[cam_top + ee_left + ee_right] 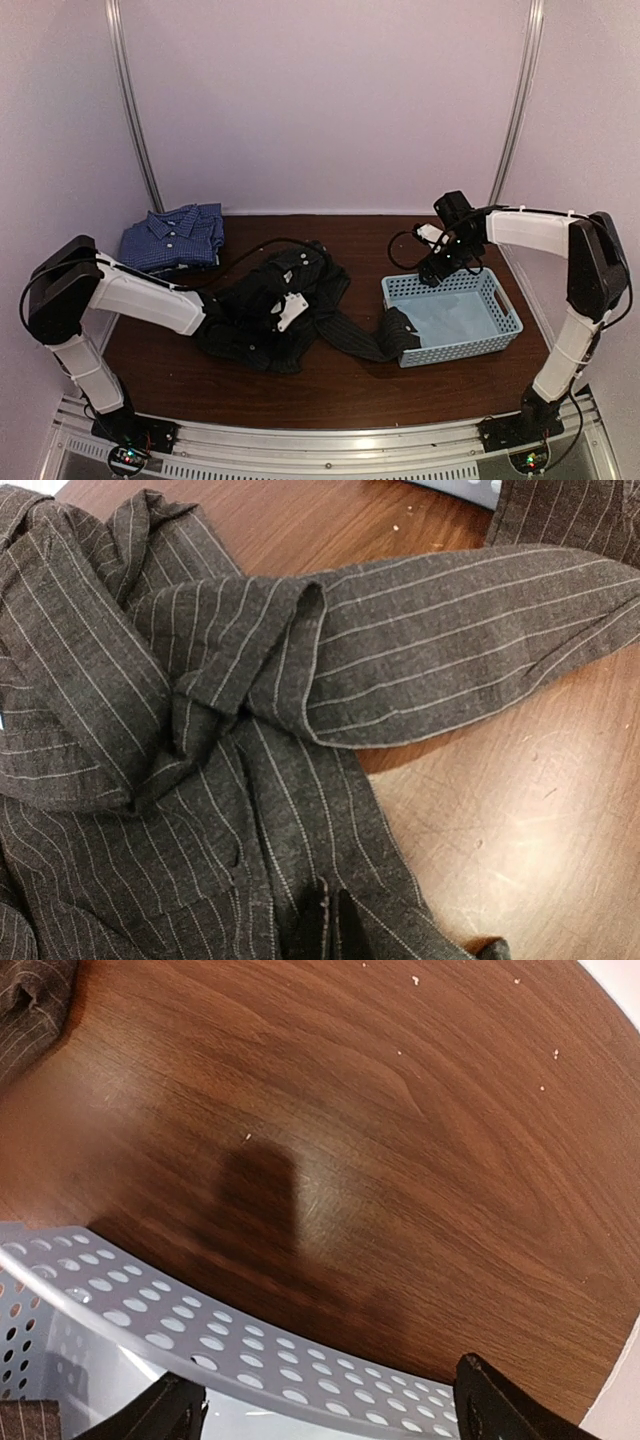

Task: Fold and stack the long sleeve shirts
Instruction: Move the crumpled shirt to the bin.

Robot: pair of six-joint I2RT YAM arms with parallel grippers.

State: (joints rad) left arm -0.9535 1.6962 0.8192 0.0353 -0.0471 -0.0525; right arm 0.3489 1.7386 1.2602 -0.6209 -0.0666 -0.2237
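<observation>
The black pinstriped long sleeve shirt [262,318] lies crumpled on the table's middle, with one sleeve [398,332] draped over the basket's near-left corner. In the left wrist view its cloth [200,710] fills the frame, a sleeve [470,630] stretching right. My left gripper [291,311] [335,925] is pressed down into the shirt and shut on a fold of it. The blue checked long sleeve shirt [175,237] sits folded at the back left. My right gripper [436,268] [325,1415] hangs open over the basket's far rim, fingers [500,1410] spread wide and holding nothing.
A light blue perforated plastic basket [500,330] [280,1360] stands at the right, with a bit of pinstriped cloth [25,1420] inside its corner. Bare brown tabletop [340,385] runs along the front and lies behind the basket [380,1130]. White walls close in the back and sides.
</observation>
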